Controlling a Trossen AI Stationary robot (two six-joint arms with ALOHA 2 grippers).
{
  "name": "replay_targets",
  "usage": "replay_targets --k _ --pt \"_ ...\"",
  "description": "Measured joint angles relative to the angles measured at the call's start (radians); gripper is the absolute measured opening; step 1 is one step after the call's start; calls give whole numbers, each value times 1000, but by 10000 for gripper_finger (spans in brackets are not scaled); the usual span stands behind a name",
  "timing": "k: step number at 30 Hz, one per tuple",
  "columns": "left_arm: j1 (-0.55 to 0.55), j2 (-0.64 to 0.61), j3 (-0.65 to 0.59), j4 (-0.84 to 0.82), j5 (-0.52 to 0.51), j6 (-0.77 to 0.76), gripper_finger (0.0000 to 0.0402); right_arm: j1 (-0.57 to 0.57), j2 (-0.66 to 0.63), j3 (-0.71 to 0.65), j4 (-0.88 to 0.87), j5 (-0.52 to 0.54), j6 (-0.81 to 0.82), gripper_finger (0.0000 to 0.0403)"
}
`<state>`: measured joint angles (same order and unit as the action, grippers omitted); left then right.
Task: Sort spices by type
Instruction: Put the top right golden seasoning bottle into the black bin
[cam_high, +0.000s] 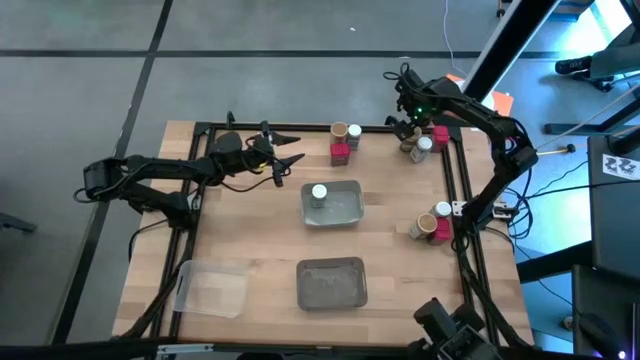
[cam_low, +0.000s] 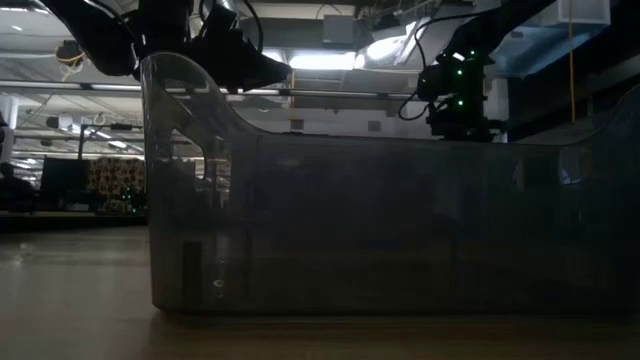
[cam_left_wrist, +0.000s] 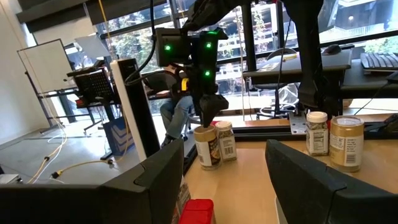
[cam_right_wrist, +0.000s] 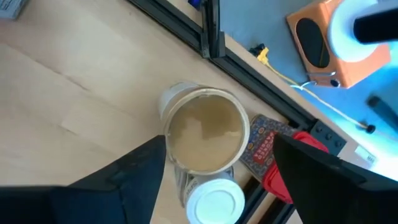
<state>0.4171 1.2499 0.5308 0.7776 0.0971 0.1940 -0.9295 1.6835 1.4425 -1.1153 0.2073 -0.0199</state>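
High view: I have my right gripper (cam_high: 408, 128) at the far right corner of the table (cam_high: 260, 240), directly over a brown tan-topped cylinder (cam_high: 408, 143) that stands with a white-lidded jar (cam_high: 424, 146) and a red packet (cam_high: 440, 133). In the right wrist view the fingers are spread to either side of that tan top (cam_right_wrist: 207, 135) and not touching it, with the white lid (cam_right_wrist: 216, 199) and red packet (cam_right_wrist: 292, 168) just beside.

My left gripper (cam_high: 290, 148) hangs above the far middle of the table, fingers spread and holding nothing, pointing toward another group: a cylinder (cam_high: 339, 131), a jar (cam_high: 354, 133) and a red packet (cam_high: 341, 154).

One white-lidded jar (cam_high: 319, 193) already sits in the grey tray (cam_high: 345, 213) at the centre. A third group (cam_high: 432, 226) stands by the right edge. A second grey tray (cam_high: 332, 283) and a clear tray (cam_high: 211, 289) lie along the near edge with no spices in them.
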Motion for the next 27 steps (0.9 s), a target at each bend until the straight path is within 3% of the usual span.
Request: replay_targets --k 18,27 --pt "0 0 0 0 0 19 217 0 79 -30 36 -5 -49 376" --pt "0 0 0 -3 0 19 217 0 150 -30 31 -7 -62 351"
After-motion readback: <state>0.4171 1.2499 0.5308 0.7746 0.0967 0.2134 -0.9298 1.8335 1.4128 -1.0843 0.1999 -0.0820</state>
